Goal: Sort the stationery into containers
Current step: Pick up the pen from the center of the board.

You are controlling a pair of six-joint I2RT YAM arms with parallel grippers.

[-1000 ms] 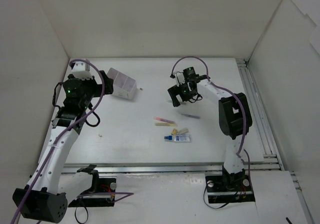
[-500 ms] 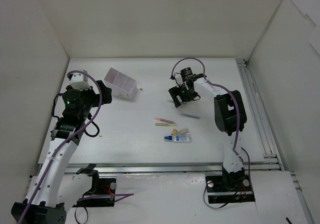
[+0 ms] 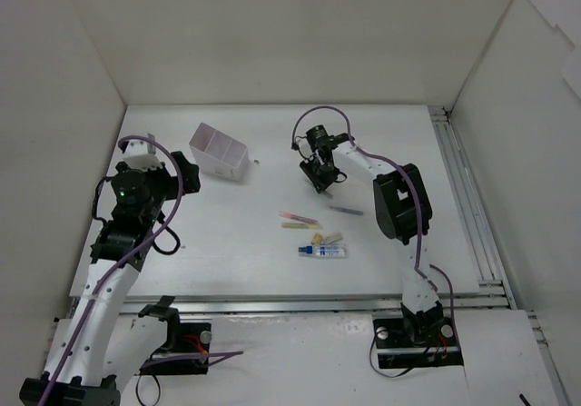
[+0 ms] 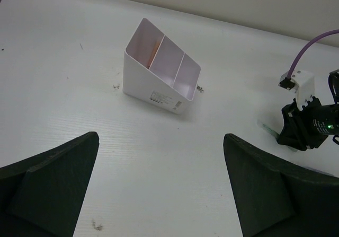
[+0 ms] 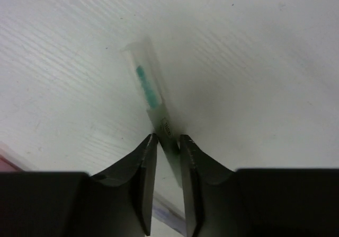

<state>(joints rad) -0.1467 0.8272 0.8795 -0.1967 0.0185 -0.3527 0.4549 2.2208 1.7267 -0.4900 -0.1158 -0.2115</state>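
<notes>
Pinching a translucent, green-cored pen (image 5: 145,83) — right gripper (image 5: 168,138) clamped around it.

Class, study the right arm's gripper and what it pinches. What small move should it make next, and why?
Probably it should carry its load left toward the white box. The right gripper is shut on the green pen, so the grasp looks done. In the top view the box sits apart to its left, and the left wrist view shows its compartments open.
</notes>
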